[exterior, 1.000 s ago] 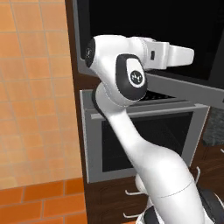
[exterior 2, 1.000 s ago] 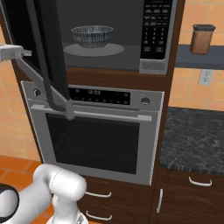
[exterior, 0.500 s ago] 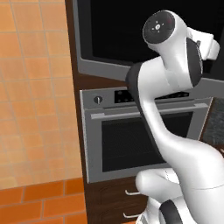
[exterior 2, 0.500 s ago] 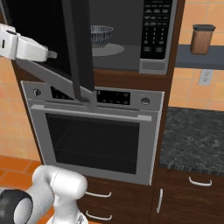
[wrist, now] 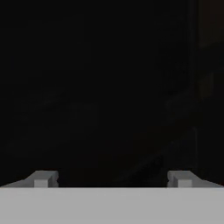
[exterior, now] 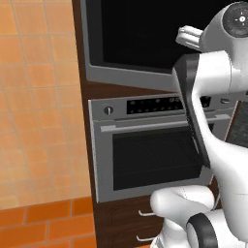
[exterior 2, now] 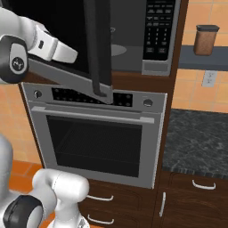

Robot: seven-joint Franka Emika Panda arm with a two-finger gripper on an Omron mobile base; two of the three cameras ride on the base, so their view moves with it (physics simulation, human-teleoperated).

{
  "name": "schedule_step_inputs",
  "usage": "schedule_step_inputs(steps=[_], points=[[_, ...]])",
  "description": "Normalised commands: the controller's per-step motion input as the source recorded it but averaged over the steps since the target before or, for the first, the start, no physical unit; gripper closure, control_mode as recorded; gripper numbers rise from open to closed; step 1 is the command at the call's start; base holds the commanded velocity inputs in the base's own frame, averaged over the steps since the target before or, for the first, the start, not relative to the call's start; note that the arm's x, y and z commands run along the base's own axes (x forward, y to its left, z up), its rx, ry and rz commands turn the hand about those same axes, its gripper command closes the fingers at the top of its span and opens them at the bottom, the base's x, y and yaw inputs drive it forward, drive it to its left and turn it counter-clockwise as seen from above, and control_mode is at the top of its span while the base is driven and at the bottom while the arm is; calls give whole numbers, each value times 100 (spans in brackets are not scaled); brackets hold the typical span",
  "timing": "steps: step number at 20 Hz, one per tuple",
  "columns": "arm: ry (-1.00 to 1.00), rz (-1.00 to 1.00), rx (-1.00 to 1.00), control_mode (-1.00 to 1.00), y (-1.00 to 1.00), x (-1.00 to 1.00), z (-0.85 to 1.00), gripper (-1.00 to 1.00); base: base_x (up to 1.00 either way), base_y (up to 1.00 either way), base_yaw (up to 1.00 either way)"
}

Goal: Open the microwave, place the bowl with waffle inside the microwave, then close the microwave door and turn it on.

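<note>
Now your gripper (wrist: 112, 178), fingers spread and empty, presses the microwave door (exterior 2: 97, 49) from outside to swing it shut; the bowl (exterior 2: 111, 31) already sits inside the microwave (exterior 2: 161, 38).

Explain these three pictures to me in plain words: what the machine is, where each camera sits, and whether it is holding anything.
The machine is a white robot arm on a driving base, in a simulated kitchen. Two cameras ride on the base, one behind the arm to its left, one to its right. The third sits on the hand and looks along the tool: its two finger tips stand wide apart with nothing between them, facing dark glass. So the tool is open and holds nothing. In the right base view the microwave door is swung partly shut, the arm's hand in front of it. Beyond it show the turntable and the button panel. Below is a silver oven.
</note>
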Motion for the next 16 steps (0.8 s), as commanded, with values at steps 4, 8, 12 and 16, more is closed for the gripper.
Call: schedule_step_inputs(steps=[4, 8, 12, 16], points=[[-30, 30, 9, -100, -2, 43, -2, -100, 0, 0, 0], [-23, 34, 0, -100, -4, 39, -5, -100, 0, 0, 0], [-21, 33, -1, -100, -5, 31, -7, -100, 0, 0, 0], [-16, 25, -5, -100, 0, 17, 0, -100, 0, 0, 0]])
